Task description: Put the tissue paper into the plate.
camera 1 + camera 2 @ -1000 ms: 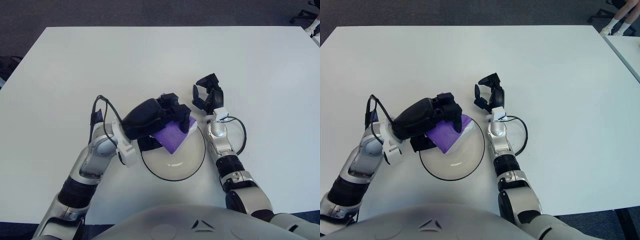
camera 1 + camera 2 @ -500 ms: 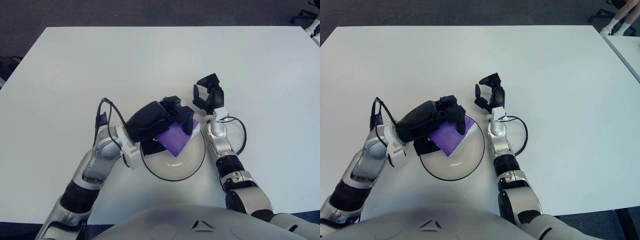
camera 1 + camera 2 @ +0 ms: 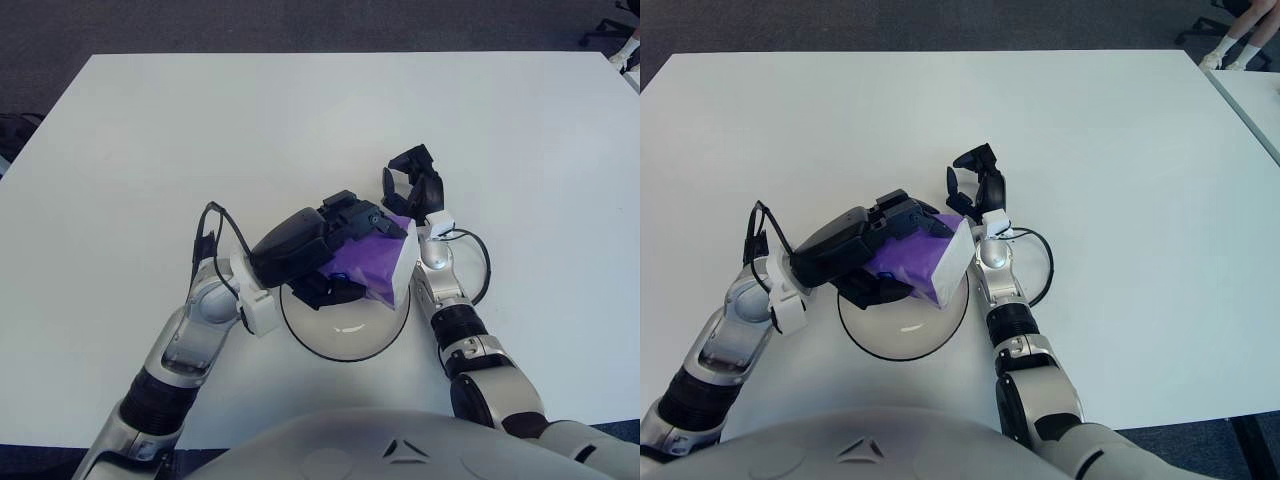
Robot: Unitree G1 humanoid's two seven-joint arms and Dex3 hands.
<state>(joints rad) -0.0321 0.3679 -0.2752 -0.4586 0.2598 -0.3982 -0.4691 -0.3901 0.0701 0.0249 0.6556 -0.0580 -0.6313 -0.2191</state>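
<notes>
So the task is most of the way there but not finished, as far as I can tell. The left hand is opening its dark fingers around the purple tissue pack, which is right over the white plate, toward the plate's far-right rim. The pack is tilted, with its white end face turned to the right and hanging around the plate's edge. I honestly can't tell if the pack is touching the plate or is just above it, since the hand covers the underside. What's left, I'd guess: get it a bit more centred over the bowl of the plate, set it down, then finish opening the fingers and pull the arm away. The right hand is just parked above the white table right behind the plate, fingers loosely curled with gaps between them, gripping nothing. It's really close to the white end of the pack though, so a nudge that way could bump it. Nothing else on the table that matters here.
</notes>
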